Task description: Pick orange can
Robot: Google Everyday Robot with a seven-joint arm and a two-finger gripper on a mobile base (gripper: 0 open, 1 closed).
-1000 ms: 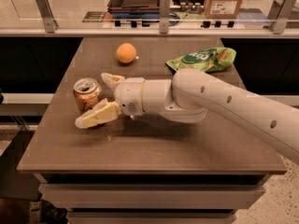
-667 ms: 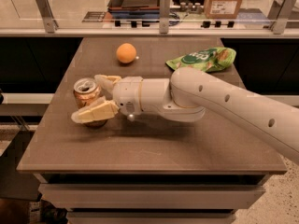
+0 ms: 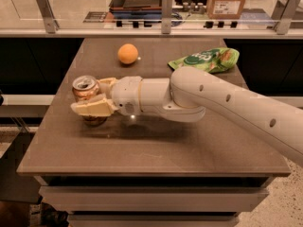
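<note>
The orange can stood near the left edge of the brown table. My gripper held it between two fingers, one in front and one behind. Farther back lay one orange fruit and one green bag, both well apart from it. I could not read the can's lettering.

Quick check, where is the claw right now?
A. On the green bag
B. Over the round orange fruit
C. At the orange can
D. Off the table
C: the claw sits at the upright orange can, partly covering its front, while the orange fruit and green bag lie apart, farther back.
</note>
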